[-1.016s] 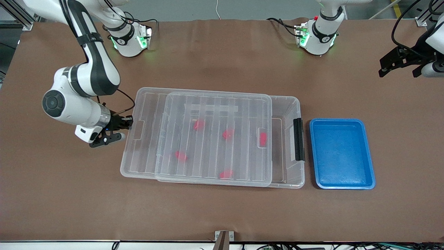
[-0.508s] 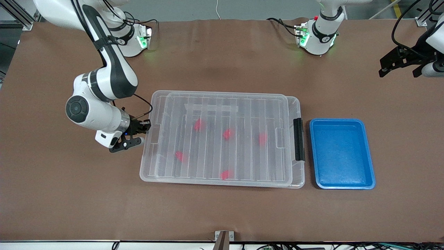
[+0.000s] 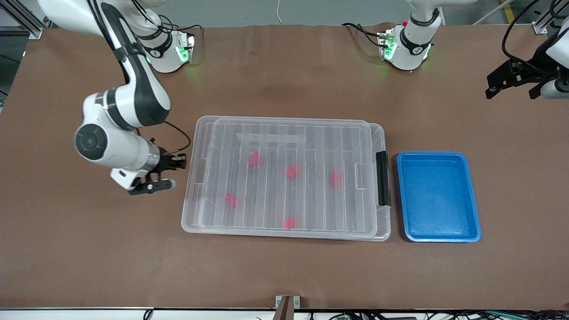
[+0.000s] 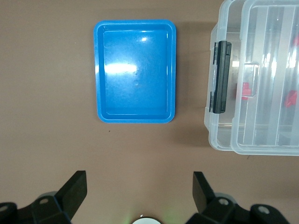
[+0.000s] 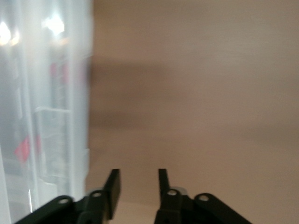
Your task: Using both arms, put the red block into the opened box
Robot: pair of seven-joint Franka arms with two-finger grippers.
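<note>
Right gripper (image 3: 165, 174) now off ribbed clear lid (image 3: 284, 173).

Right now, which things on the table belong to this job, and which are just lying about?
Job: clear box; its lid; five red blocks inside; right gripper beside the box; left gripper, waiting at the left arm's end.
Lying about: blue tray.

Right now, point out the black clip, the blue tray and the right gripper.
black clip (image 3: 382, 178): front view, middle of the strip.
blue tray (image 3: 438, 198): front view, bare floor.
right gripper (image 3: 166, 174): front view, between its fingertips.
</note>
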